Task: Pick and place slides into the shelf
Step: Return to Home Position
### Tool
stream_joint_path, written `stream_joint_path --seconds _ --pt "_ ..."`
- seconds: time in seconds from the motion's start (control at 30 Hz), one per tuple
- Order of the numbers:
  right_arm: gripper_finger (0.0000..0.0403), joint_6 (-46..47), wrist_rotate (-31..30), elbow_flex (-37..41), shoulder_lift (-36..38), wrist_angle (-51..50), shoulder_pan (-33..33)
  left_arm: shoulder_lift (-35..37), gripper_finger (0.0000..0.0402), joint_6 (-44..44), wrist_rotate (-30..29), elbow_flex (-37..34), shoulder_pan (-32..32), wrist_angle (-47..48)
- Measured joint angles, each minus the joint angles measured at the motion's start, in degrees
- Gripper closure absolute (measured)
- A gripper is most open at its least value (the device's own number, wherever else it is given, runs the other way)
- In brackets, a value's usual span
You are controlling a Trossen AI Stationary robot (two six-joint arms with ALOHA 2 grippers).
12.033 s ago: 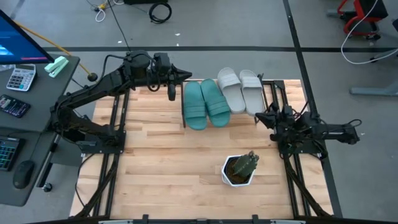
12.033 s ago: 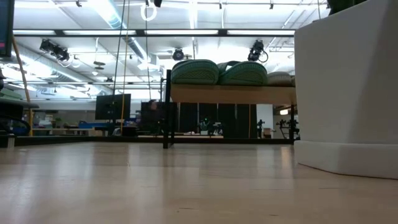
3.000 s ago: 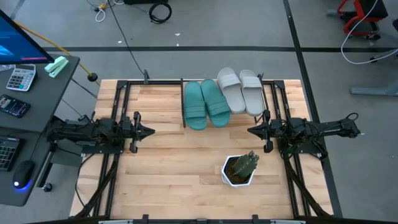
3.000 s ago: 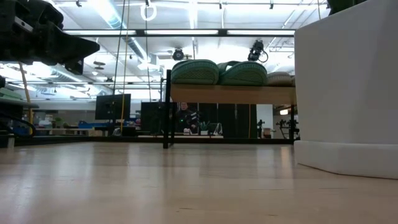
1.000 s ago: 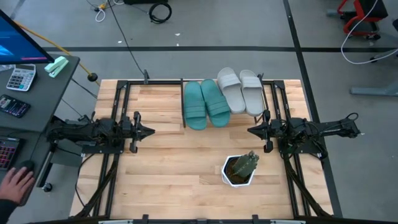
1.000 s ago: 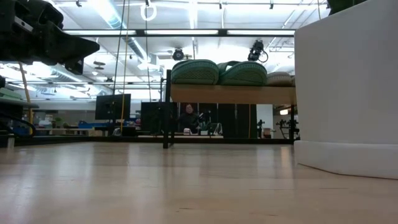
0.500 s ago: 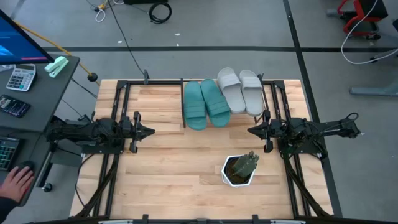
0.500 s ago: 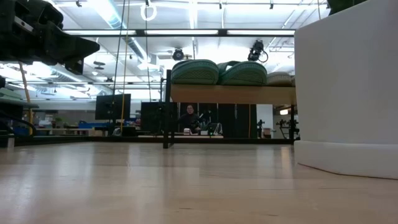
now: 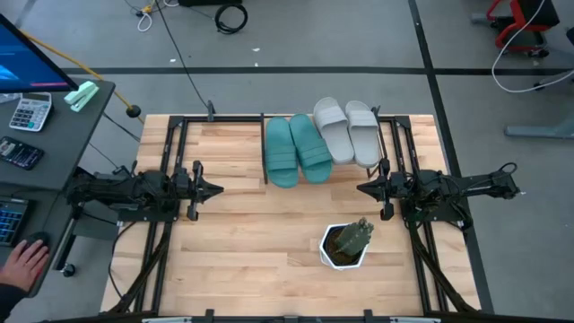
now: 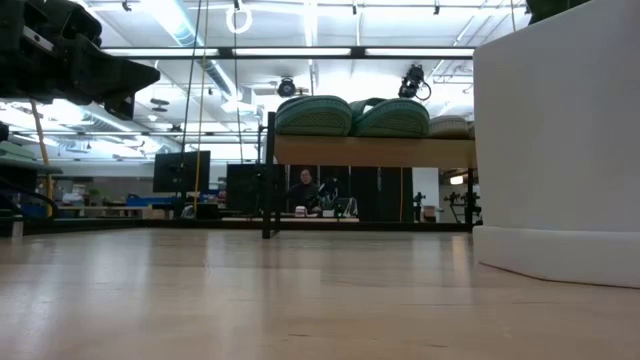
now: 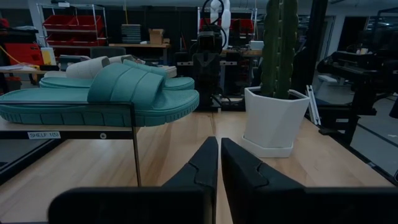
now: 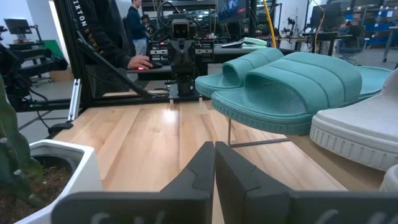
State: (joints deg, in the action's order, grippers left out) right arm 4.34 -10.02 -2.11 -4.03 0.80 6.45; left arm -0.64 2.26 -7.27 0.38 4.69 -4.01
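Slides fill the shelf at the far edge of the table. The teal-green pair lies toward the left arm's side, with the light grey pair just beside it toward the right arm's side.

The left gripper hovers well above the table's left side, well apart from the shelf. In its wrist view the two dark fingers are pressed tip to tip with nothing between them. The right gripper mirrors it at the table's right side, near the shelf's end. Its fingers are likewise drawn together and hold nothing. Neither gripper touches a slide.

Seen from the wrists, the teal sandals are soft and matte, with wide ribbed straps and finely ridged sole edges. The grey ones show the same grooved rim. They rest on a light wooden plank carried on thin black metal legs, which stands on the slatted pale-wood table with its black frame.

A white, faceted pot holding a green ribbed cactus stands on the table between the shelf and the near edge, closer to the right gripper. At the desk beside the left arm, a person's hand rests by a mouse.
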Motion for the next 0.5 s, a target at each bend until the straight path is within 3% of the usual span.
stream_joint_path --seconds 0.5 --pt "0.0384 -0.01 0.0 0.0 0.02 0.01 0.0 0.02 0.0368 0.01 0.0 0.0 0.0 0.0"
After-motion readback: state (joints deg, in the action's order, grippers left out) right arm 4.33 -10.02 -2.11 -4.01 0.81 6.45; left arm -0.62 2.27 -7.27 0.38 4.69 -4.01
